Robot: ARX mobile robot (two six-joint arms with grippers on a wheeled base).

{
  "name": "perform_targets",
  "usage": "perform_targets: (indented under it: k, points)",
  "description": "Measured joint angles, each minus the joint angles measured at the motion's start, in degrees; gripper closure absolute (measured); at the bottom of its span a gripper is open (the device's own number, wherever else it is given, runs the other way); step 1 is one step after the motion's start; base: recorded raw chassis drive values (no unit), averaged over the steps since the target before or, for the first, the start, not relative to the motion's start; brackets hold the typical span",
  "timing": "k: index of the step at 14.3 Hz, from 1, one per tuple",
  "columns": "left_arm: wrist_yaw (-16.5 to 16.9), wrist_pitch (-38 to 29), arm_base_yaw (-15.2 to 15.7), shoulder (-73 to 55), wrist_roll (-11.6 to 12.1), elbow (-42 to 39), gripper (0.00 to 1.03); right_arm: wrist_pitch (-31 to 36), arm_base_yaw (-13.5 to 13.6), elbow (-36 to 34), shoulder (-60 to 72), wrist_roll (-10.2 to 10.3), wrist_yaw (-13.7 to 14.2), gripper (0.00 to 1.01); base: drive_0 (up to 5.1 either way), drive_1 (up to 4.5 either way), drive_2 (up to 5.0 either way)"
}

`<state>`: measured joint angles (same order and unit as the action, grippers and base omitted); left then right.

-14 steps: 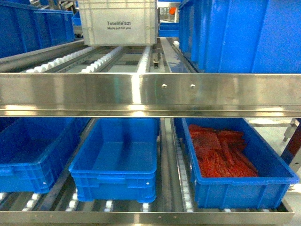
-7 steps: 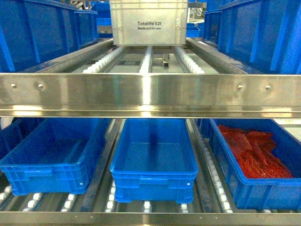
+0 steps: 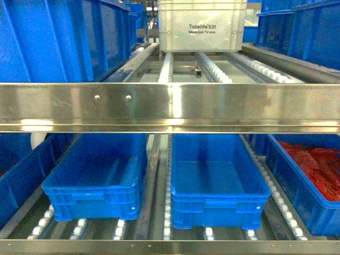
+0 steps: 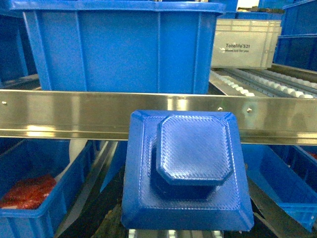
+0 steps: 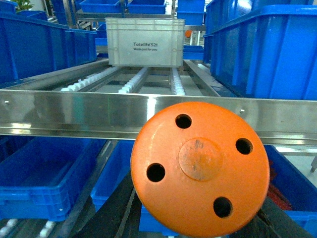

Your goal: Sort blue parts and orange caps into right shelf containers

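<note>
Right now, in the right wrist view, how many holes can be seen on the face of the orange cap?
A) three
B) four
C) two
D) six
B: the orange cap shows four dark round holes spaced around a raised central disc.

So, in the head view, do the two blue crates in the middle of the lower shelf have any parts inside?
No, the left middle crate and the right middle crate both show only bare blue floors.

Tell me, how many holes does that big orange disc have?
4. The orange disc shows four round holes spaced around its centre boss: top, right, bottom right and left. Its back is hidden.
</note>
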<state>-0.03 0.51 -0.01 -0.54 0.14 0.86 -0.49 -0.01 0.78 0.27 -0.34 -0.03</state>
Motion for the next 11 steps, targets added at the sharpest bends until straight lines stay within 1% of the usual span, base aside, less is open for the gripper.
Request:
perform_targets:
  k: [5, 8, 11]
  points:
    - [0.0, -0.1, 0.0, 0.0, 0.0, 0.0, 0.60, 0.2, 0.0, 0.0, 0.0, 0.0, 0.0, 0.59, -5.0, 2.44, 2.4]
    - [-0.4, -0.1, 0.0, 0.0, 0.0, 0.0, 0.60, 0.3, 0.0, 0.0, 0.0, 0.0, -0.2, 0.59, 0.0, 0.00, 0.0]
    - [-0.1, -0.1, 0.0, 0.0, 0.0, 0.0, 0.60, 0.1, 0.0, 0.0, 0.0, 0.0, -0.2, 0.59, 0.0, 0.00, 0.0]
